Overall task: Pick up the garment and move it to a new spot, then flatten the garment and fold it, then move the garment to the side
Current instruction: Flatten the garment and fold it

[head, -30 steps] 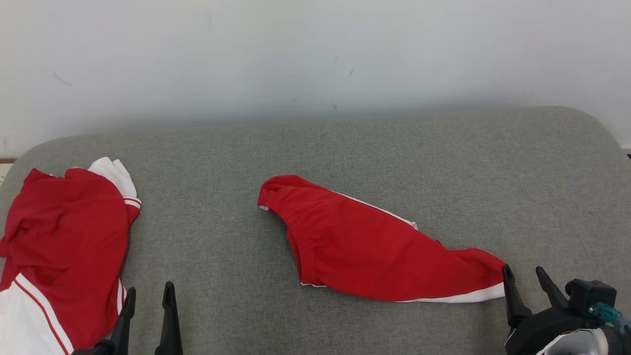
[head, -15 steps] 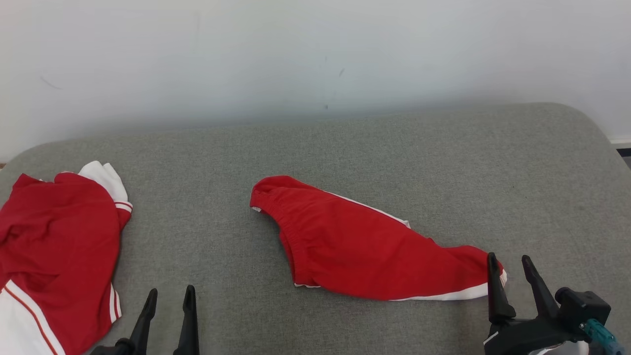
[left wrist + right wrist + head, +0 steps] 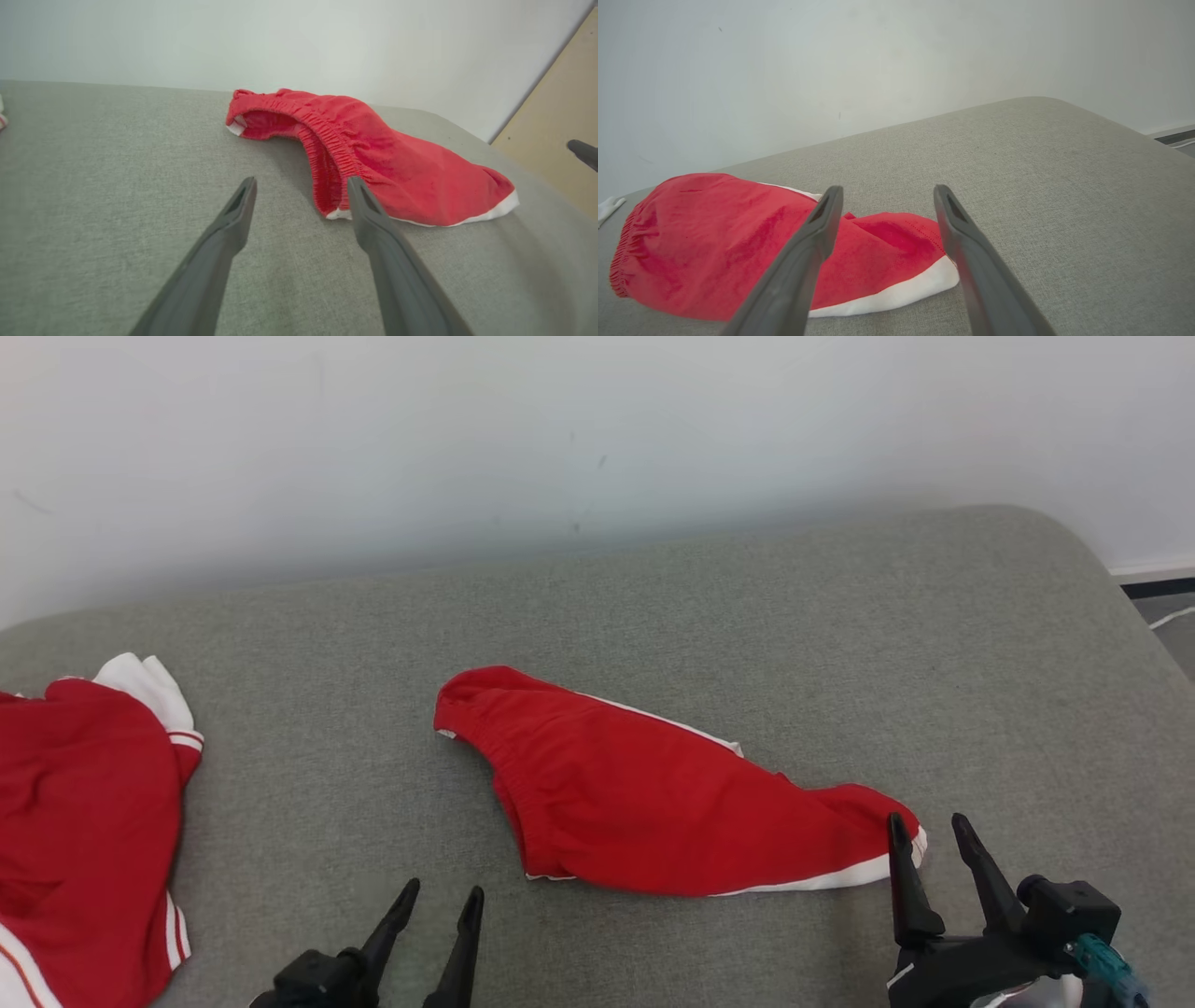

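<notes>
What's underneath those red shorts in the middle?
The red shorts lie on the grey cushion, which shows all around them. Whether anything is tucked beneath cannot be seen: the fabric covers that patch.
</notes>
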